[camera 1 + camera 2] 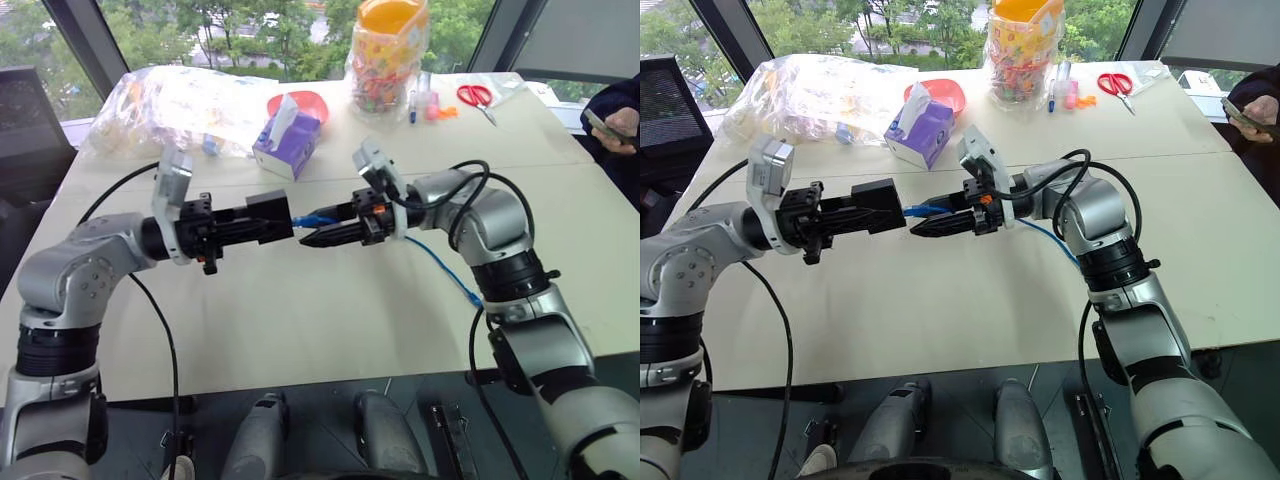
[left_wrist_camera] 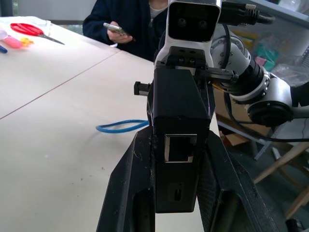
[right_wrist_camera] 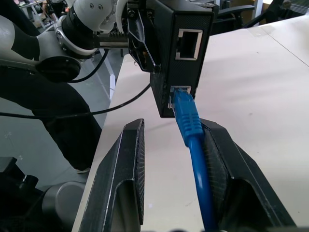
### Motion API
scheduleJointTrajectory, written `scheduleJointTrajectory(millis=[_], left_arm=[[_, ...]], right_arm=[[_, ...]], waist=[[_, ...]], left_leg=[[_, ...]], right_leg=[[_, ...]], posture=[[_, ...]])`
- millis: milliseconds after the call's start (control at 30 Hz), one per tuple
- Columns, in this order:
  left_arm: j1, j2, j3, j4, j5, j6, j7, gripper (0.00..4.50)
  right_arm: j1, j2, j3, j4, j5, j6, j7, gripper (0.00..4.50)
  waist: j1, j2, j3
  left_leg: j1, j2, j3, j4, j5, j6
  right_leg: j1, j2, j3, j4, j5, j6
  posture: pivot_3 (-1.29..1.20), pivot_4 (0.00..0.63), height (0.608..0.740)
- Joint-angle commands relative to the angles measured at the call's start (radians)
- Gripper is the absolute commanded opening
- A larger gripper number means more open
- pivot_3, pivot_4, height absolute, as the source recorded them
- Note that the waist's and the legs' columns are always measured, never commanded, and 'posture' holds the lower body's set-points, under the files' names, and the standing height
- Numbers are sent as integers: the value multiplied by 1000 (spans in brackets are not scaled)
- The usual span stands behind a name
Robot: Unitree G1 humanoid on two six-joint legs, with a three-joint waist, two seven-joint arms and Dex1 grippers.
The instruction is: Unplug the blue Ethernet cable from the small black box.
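My left gripper (image 1: 262, 222) is shut on the small black box (image 1: 270, 215), holding it level in the air above the table (image 1: 300, 330). In the right wrist view the box (image 3: 181, 48) shows two ports, and the blue Ethernet cable (image 3: 198, 169) is plugged into the lower one. My right gripper (image 1: 305, 238) faces the box from the right. Its fingers stand apart on either side of the cable just behind the plug (image 3: 186, 108). The cable lies against one finger (image 3: 222, 159), with a gap to the other. From there the cable (image 1: 440, 265) trails down over the table.
At the back of the table are a purple tissue box (image 1: 288, 140), a red bowl (image 1: 305, 100), a clear plastic bag (image 1: 180, 100), a jar of colourful items (image 1: 388, 55) and red scissors (image 1: 478, 97). A person holding a phone (image 1: 615, 125) sits at the far right.
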Motion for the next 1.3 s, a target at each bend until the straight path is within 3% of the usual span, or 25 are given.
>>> scheduleJointTrajectory(millis=[33,600,700,733,767,1300], left_arm=[[7,-1,24,-38,-8,-22,5,513],[25,-4,14,-53,1,-30,4,513],[30,-3,8,-58,8,-35,0,513],[32,-2,6,-60,8,-36,0,513],[34,-2,5,-63,9,-38,0,513],[55,45,25,-97,-17,-9,-23,513]], right_arm=[[-43,14,-21,-41,29,18,1,1591],[-44,6,-27,-42,41,58,2,1591],[-42,4,-25,-44,41,57,2,688],[-41,4,-25,-45,41,58,3,200],[-40,3,-25,-47,42,58,3,40],[-48,-21,-47,37,26,68,-8,40]], waist=[[0,0,0],[0,0,0],[0,0,0],[0,0,0],[0,0,0],[0,0,0]], left_leg=[[0,0,0,0,0,0],[0,0,0,0,0,0],[0,0,0,0,0,0],[0,0,0,0,0,0],[-1,0,0,0,0,0],[-1,0,0,0,0,0]], right_leg=[[0,0,0,0,0,0],[0,0,0,0,0,0],[0,0,0,0,0,0],[0,0,0,0,0,0],[0,0,0,0,0,0],[-1,0,0,0,0,0]], posture=[[0,150,728],[0,150,728],[0,150,728],[0,150,728],[0,150,728],[0,150,728]])
